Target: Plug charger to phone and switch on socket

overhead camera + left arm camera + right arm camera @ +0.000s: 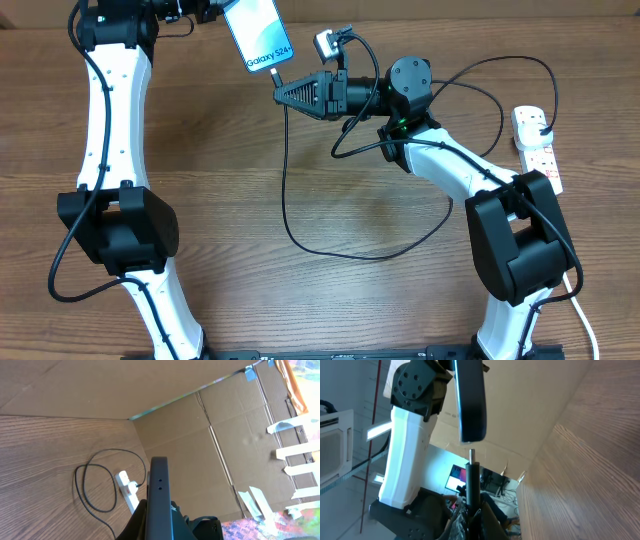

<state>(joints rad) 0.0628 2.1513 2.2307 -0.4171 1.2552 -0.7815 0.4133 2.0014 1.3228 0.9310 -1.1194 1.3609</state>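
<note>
The step in hand is judged to be mating the connector to the phone, and it is mostly a matter of alignment. The left gripper (222, 12) is clamped on the upper end of the slim dark-framed phone with its bright light-blue screen (258, 36), holding it off the wooden table (220, 200) at the top centre of the overhead view, charging edge pointing down-right. The right gripper (282, 93) is closed on the slim connector tip of the long thin black charger cable (284, 190), just below and right of that edge. In the right wrist view the metal tip (471, 455) stands just short of the phone's rounded dark bottom edge (471, 420), nearly in line but not touching. To do this well, the tip's axis should be squared to the port before advancing, then pushed straight along the phone's length with no sideways load; the left arm should brace firmly so the phone does not pivot in its pinch. The cable's slack loop in the lower middle of the overhead view gives room, so it should not drag. The white elongated power strip (538, 152) lies at the right edge, well apart; its switch comes afterwards.
</note>
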